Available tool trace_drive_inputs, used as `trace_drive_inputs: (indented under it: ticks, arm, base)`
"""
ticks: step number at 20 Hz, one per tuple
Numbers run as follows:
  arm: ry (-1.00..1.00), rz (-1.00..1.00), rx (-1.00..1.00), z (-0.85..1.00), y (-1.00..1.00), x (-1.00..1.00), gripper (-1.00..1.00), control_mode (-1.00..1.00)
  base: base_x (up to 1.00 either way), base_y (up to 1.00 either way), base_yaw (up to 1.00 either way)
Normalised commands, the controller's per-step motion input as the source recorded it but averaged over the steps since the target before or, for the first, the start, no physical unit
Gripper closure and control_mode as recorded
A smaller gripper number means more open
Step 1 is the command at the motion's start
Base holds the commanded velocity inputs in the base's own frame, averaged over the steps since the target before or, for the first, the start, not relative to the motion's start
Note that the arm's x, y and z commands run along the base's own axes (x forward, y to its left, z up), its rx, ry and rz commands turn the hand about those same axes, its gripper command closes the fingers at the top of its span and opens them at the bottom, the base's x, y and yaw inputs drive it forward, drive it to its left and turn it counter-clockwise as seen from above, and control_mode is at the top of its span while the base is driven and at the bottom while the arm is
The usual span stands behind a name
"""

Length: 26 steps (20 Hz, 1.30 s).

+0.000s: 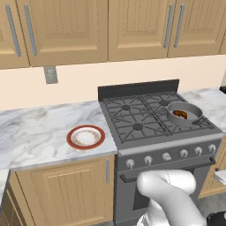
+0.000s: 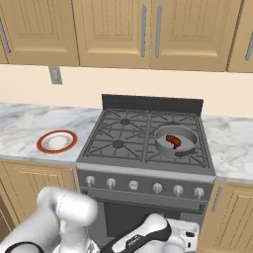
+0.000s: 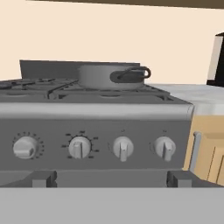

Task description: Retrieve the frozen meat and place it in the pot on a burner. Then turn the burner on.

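Observation:
The grey pot [image 1: 194, 110] [image 2: 161, 141] stands on the stove's front right burner, its short handle toward the front right. The frozen meat [image 1: 180, 114] [image 2: 173, 141], a small reddish-brown piece, lies inside it. In the hand view the pot [image 3: 103, 77] rises above the stove's edge and hides the meat. My gripper [image 3: 111, 179] hangs low in front of the stove's control panel, open, its fingertips [image 3: 43, 178] wide apart with nothing between them. It faces a row of grey burner knobs [image 3: 123, 148] [image 2: 157, 188], a short way off.
A red-rimmed white plate [image 1: 70, 137] [image 2: 42, 144] sits on the marble counter left of the stove. The oven door handle [image 2: 148, 202] runs below the knobs. A cabinet door [image 3: 210, 153] stands right of the stove, and a dark object [image 3: 217, 59] sits on the right counter.

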Motion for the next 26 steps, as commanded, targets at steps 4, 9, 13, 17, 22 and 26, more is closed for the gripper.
trace_drive_inputs:
  ticks: [4,9,13,17,22,26]
  arm:
    - [0.0,0.0,0.0,-0.22,-0.25,0.34,-1.0,-1.0]
    - [0.0,0.0,0.0,-0.27,-0.41,0.33,-1.0,-1.0]
    - [0.0,0.0,0.0,-0.17,-0.5,0.36,-1.0,-1.0]
    - [0.0,0.02,0.03,-0.03,-0.5,0.4,-1.0,-1.0]
    - [-0.04,0.07,0.06,-0.02,-0.39,0.37,-1.0,-1.0]
    - [0.0,0.0,0.0,-0.17,-0.13,0.25,-1.0,-1.0]
  base:
    - [0.0,0.0,0.0]
    - [0.0,0.0,0.0]
    - [0.0,0.0,0.0]
    - [0.0,0.0,0.0]
    - [0.0,0.0,0.0]
    - [0.0,0.0,0.0]
